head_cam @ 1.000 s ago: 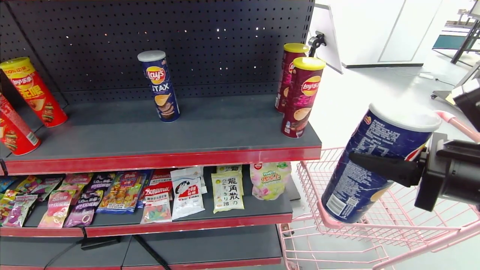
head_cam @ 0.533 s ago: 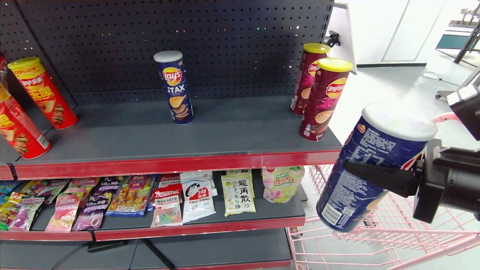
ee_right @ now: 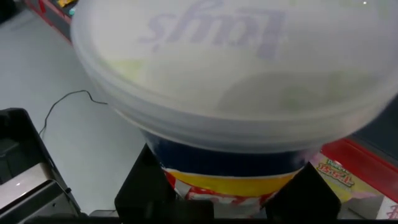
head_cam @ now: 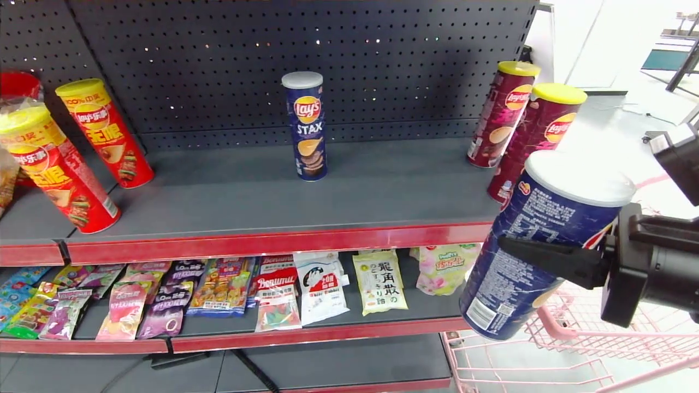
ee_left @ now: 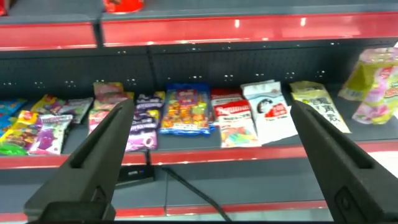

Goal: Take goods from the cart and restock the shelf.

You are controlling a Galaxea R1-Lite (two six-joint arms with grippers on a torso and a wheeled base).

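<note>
My right gripper [head_cam: 568, 256] is shut on a dark blue chip can [head_cam: 538, 245] with a white lid, held tilted in the air off the shelf's right end and above the pink cart [head_cam: 568, 338]. The right wrist view looks down on that can's lid [ee_right: 236, 68], with my fingers [ee_right: 146, 186] on either side of the body. One matching blue can [head_cam: 306, 125] stands upright mid-shelf on the grey upper shelf [head_cam: 284, 202]. My left gripper [ee_left: 211, 158] is open and holds nothing, facing the lower shelf's snack bags [ee_left: 186, 109].
Two maroon cans [head_cam: 524, 125] with yellow lids stand at the upper shelf's right end, partly behind the held can. Red cans [head_cam: 104, 131] stand at its left end. Snack bags [head_cam: 218, 289] cover the lower shelf. Open shelf surface lies on both sides of the standing blue can.
The head view has moved to the left, so the shelf and its cans appear shifted right in the picture. The held can keeps its place in the right gripper.
</note>
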